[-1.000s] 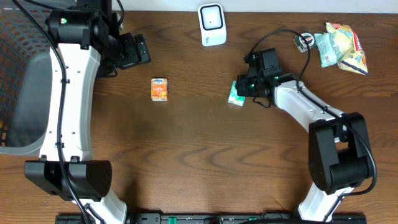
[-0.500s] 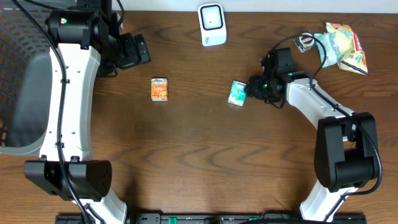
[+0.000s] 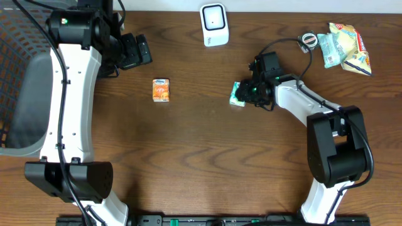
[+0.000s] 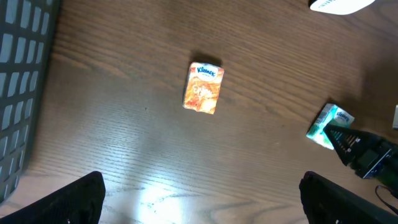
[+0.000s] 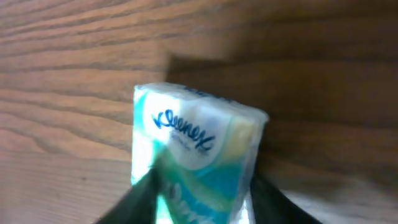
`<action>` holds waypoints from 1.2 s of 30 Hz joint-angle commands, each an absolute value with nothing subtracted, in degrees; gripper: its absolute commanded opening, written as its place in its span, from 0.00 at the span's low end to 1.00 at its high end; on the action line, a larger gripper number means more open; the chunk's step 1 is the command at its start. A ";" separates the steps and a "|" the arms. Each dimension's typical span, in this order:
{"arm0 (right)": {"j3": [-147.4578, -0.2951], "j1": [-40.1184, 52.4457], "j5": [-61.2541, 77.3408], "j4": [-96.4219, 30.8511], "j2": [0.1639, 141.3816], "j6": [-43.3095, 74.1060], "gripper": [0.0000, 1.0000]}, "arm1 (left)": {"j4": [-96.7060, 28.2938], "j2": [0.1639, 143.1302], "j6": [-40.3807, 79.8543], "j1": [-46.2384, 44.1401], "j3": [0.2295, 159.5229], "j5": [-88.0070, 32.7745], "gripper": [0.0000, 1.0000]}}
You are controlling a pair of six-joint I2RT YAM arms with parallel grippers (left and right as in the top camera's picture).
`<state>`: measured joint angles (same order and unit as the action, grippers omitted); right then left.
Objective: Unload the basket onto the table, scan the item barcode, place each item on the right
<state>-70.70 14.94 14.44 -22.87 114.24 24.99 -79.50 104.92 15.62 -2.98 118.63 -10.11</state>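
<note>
At about five o'clock from the white scanner (image 3: 214,25), the green tissue pack (image 3: 237,95) lies on the table (image 3: 201,157), the right gripper (image 3: 245,92) straddling its three o'clock end (its fingers (image 5: 140,196) flank the pack, but blur hides whether they pinch). Out at its nine o'clock lies an orange tissue pack (image 3: 161,90), and the left gripper (image 3: 137,50) hangs beyond with jaws spread wide.

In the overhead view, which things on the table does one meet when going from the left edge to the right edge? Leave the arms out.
grey basket → orange tissue pack → white scanner → green tissue pack → small roll → snack packets
</note>
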 commanded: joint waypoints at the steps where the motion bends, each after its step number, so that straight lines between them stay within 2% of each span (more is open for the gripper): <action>1: -70.11 15.07 14.13 -23.64 115.87 26.13 0.18 | -79.68 105.23 15.27 -2.63 118.83 -9.37 0.98; 3: -70.15 14.81 15.31 -23.62 115.26 26.13 0.05 | -79.66 105.23 15.27 -2.63 118.83 -9.37 0.98; 5: -70.28 14.15 18.70 -23.66 114.13 26.09 0.01 | -79.68 105.23 15.27 -2.63 118.83 -9.37 0.98; 11: -70.30 10.11 38.59 -22.55 108.36 17.89 0.01 | -79.68 105.23 15.27 -2.63 118.83 -9.34 0.98; 19: -70.30 7.42 73.69 -21.32 103.02 -3.16 0.01 | -79.66 105.23 15.27 -2.63 118.83 -9.37 0.98; 26: -70.30 7.31 89.58 -17.08 103.09 -3.73 0.01 | -79.68 105.23 15.27 -2.63 118.83 -9.37 0.98; 33: -70.30 7.31 87.99 -13.50 103.09 1.28 0.01 | -79.68 105.23 15.27 -2.63 118.83 -9.37 0.98; 36: -70.30 7.62 78.11 -14.28 103.09 4.91 0.02 | -79.68 105.23 15.27 -2.63 118.83 -9.37 0.98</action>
